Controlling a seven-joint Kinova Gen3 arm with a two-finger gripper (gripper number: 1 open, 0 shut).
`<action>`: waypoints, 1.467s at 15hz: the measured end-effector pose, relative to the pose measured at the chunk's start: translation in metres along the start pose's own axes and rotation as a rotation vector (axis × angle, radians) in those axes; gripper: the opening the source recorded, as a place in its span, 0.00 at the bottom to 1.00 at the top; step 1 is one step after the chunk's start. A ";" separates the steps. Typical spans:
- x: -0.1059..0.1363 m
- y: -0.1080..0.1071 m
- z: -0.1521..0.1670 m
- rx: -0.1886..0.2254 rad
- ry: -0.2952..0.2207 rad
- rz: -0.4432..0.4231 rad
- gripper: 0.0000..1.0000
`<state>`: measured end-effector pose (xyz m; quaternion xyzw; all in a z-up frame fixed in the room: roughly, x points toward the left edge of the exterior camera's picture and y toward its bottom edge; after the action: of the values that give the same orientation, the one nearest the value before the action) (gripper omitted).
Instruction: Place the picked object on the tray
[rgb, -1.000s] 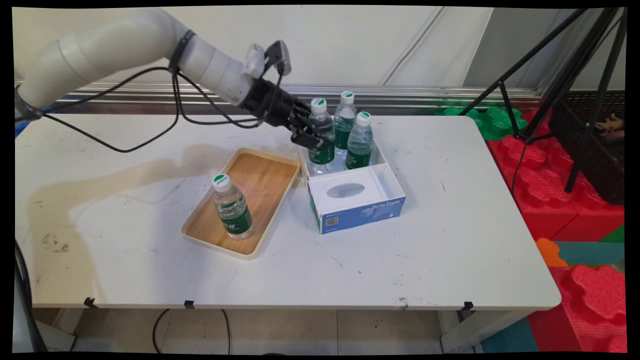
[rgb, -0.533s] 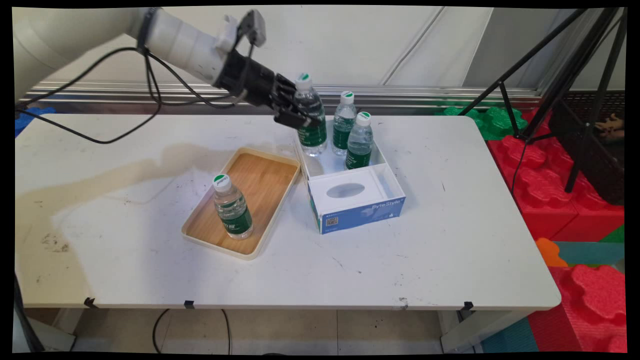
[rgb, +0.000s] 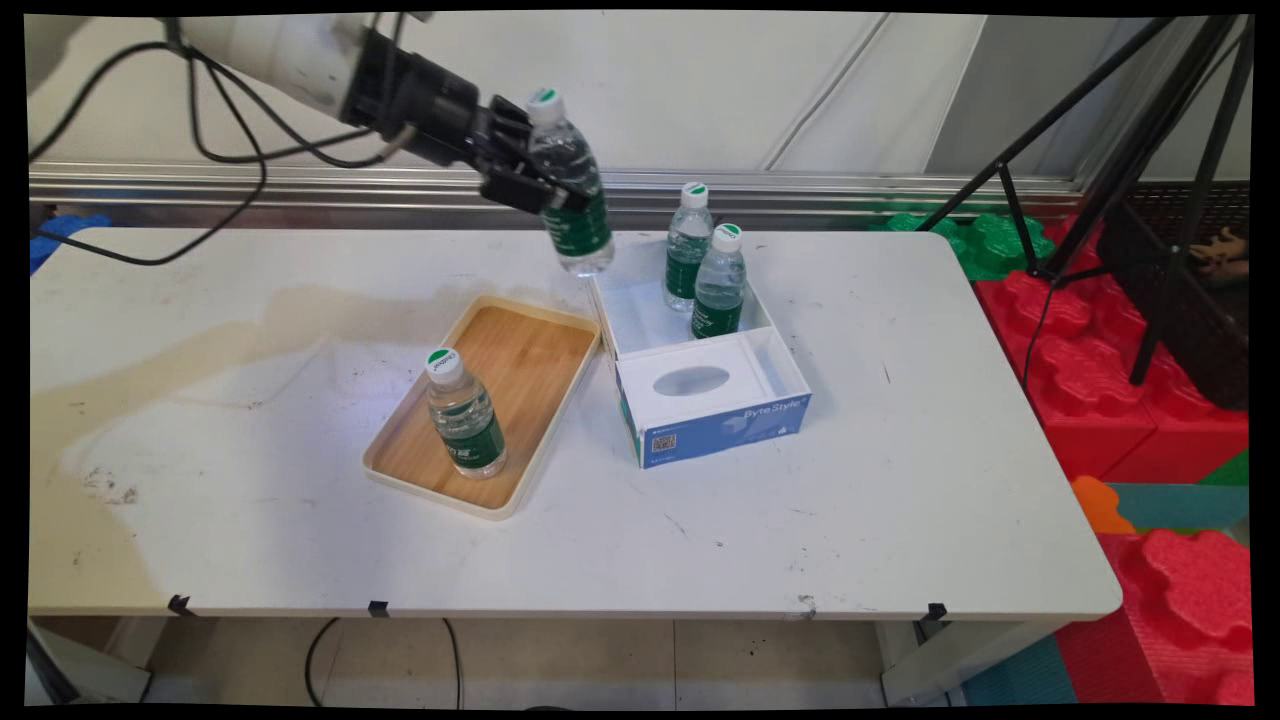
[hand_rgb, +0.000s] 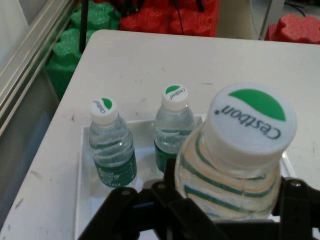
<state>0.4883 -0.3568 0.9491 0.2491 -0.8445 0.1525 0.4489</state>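
1 bottle (rgb: 568, 190) is clamped at mid-body between the fingers of the gripper (rgb: 525, 180) and hangs tilted in the air, above and just beyond the far left corner of the box (rgb: 700, 385). 2 bottles (rgb: 688, 245) (rgb: 718, 280) stand upright in the box's far compartment; the hand view shows both below the held cap (hand_rgb: 251, 122). 1 more bottle (rgb: 465, 412) stands upright on the tray (rgb: 540, 345), left of the box. The box's near section carries a white insert with an oval opening (rgb: 690, 380). The tray's far half is bare wood. Nothing stands between the held bottle and the tray. A tripod (rgb: 1130, 150) stands right of the box, off the table (rgb: 900, 500).
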 end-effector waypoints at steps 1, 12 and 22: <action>0.000 0.000 -0.006 0.000 -0.001 0.003 0.00; -0.046 0.009 -0.079 -0.018 -0.117 0.024 0.00; -0.103 -0.006 -0.036 -0.020 -0.166 0.031 0.00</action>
<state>0.5649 -0.3154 0.8835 0.2431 -0.8842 0.1297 0.3772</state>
